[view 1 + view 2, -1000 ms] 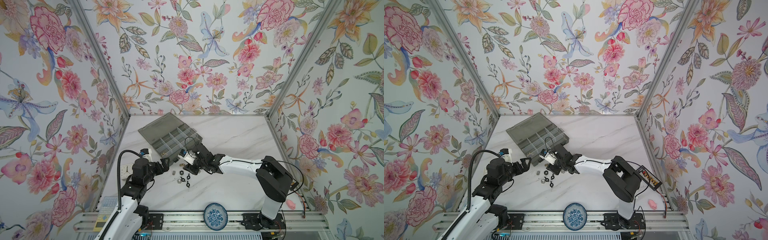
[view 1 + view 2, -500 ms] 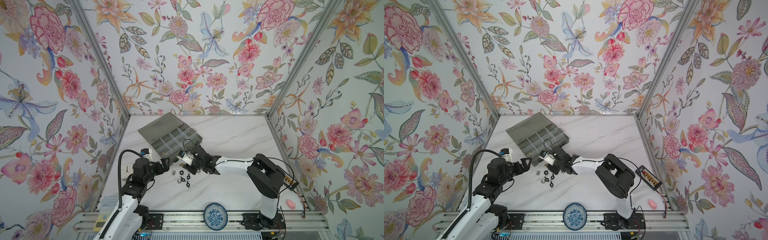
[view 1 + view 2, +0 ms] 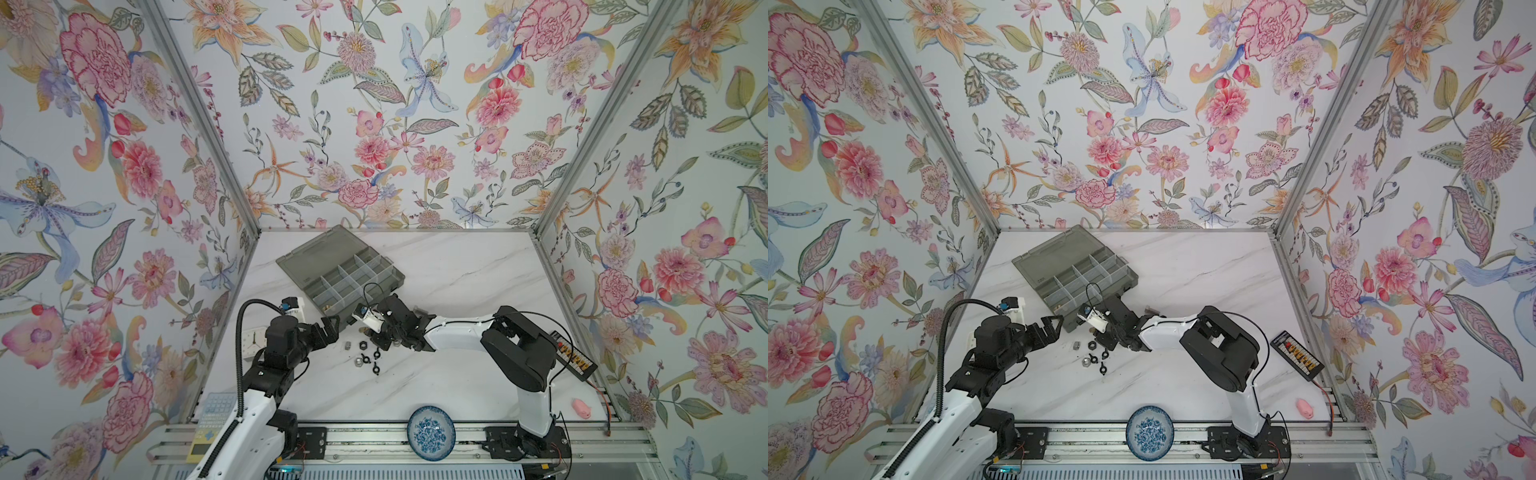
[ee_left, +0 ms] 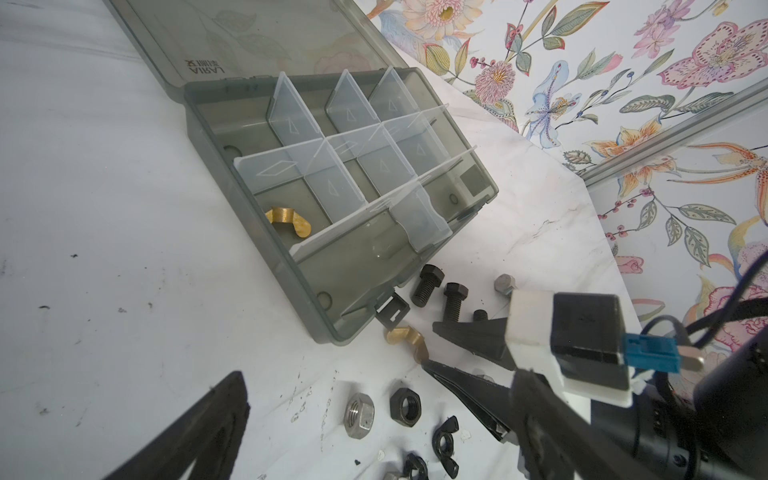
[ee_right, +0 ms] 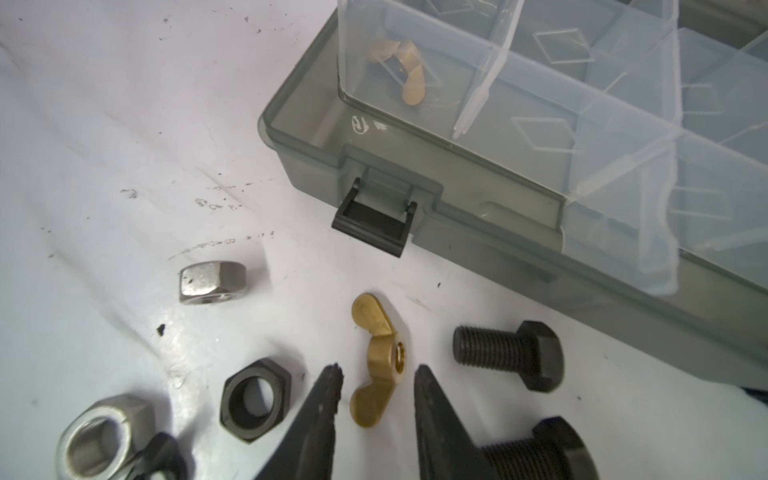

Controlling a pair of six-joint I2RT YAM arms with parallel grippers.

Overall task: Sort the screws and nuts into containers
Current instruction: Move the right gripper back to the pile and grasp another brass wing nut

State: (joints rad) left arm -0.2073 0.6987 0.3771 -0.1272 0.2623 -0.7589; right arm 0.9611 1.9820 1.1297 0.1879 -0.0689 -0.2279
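Straddling the brass wing nut (image 5: 380,357) on the counter (image 5: 124,124), my right hand (image 5: 376,374) stands released, one finger on either side and neither touching. I judge it best to centre on the threaded hub, not the wings, and clench squarely so the nut cannot pivot out. A black bolt (image 5: 511,353) lies just beside one finger and a black hex nut (image 5: 255,399) beside the other; either could be nudged. Ahead of the hand, the organizer box (image 5: 478,216) holds a matching wing nut (image 5: 399,70) in its corner compartment; wall and latch (image 5: 374,224) must be cleared. My left hand (image 3: 331,328) hangs released and empty.
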